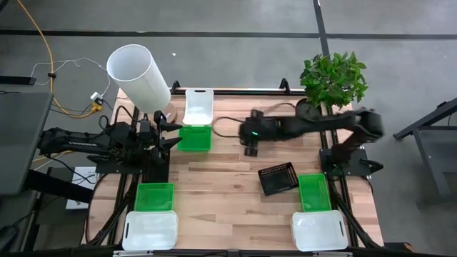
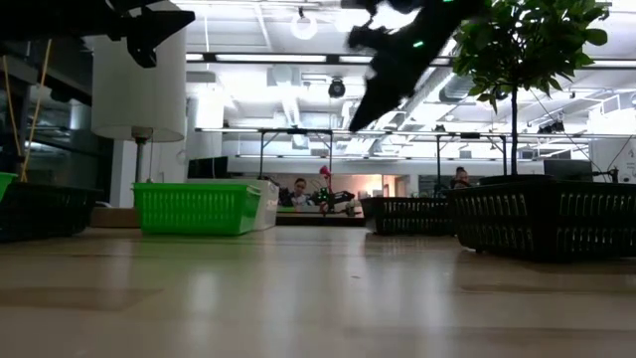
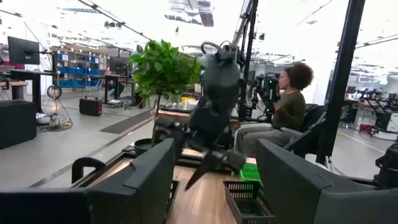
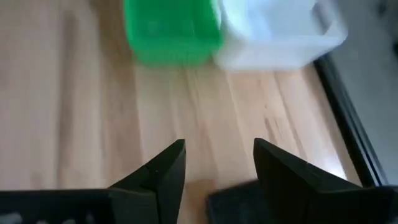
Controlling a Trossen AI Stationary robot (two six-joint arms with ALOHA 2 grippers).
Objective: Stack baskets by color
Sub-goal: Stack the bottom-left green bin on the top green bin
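Note:
My right gripper (image 1: 247, 140) hangs open above the table's middle, well clear of the wood, with nothing between its fingers (image 4: 214, 168). Ahead of it a green basket (image 1: 195, 138) stands on its base, end to end with a white basket (image 1: 198, 107) at the far edge. A black mesh basket (image 1: 278, 178) stands on the table to the near right of the gripper, beside another green basket (image 1: 314, 191). My left gripper (image 1: 171, 135) waits open at the left, raised, next to the far green basket.
A green basket (image 1: 155, 196) and a white one (image 1: 150, 230) stand at the near left; another white basket (image 1: 319, 230) is at the near right. A tall white cylinder (image 1: 139, 75) and a potted plant (image 1: 333, 78) stand at the far corners. A person (image 3: 287, 109) sits beyond the table.

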